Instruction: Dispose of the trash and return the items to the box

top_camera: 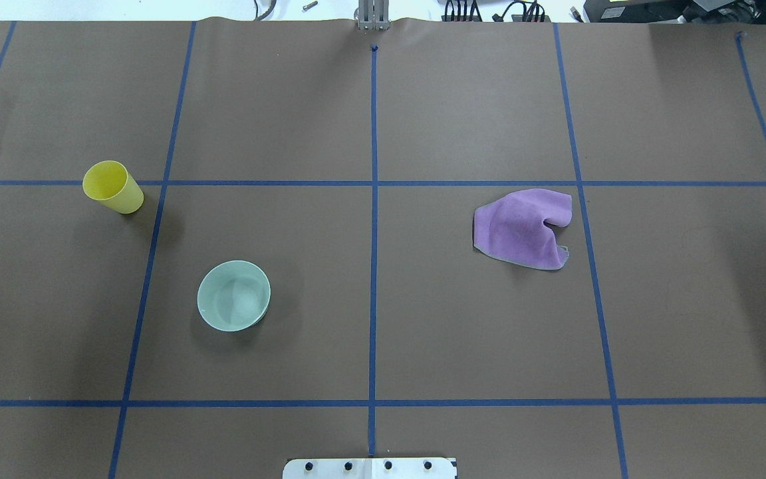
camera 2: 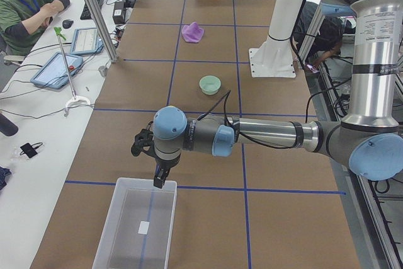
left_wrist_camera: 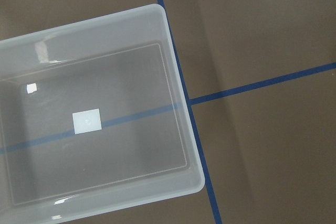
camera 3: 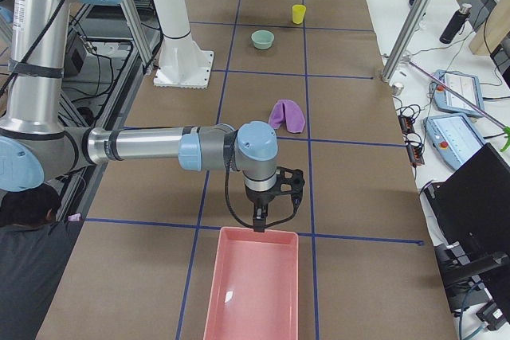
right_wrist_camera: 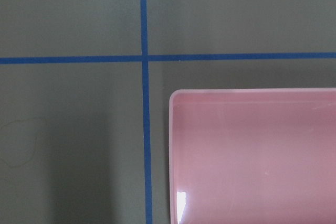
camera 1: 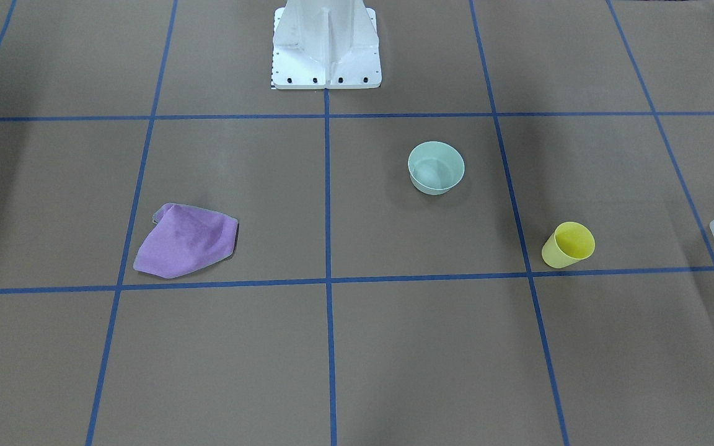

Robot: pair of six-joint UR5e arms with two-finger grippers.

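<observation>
Overhead exterior showed cup (top_camera: 114, 187), bowl (top_camera: 233, 295) and cloth (top_camera: 522, 228) loose; the box (camera 2: 129, 250) sat empty beneath our left gripper (camera 2: 161, 181) — whether that or the right gripper (camera 3: 260, 224) was spread, we couldn't tell. We judged the cup best pinched by its rim.

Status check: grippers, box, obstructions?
Left gripper above box edge, right gripper above pink bin edge; jaws unreadable. Box empty; yellow cup, green bowl, purple cloth out on table. Nothing blocking them.

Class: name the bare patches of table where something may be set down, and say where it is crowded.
Bare: the middle stretch between green bowl and purple cloth. Busiest: the robot's left side, holding bowl and yellow cup.
</observation>
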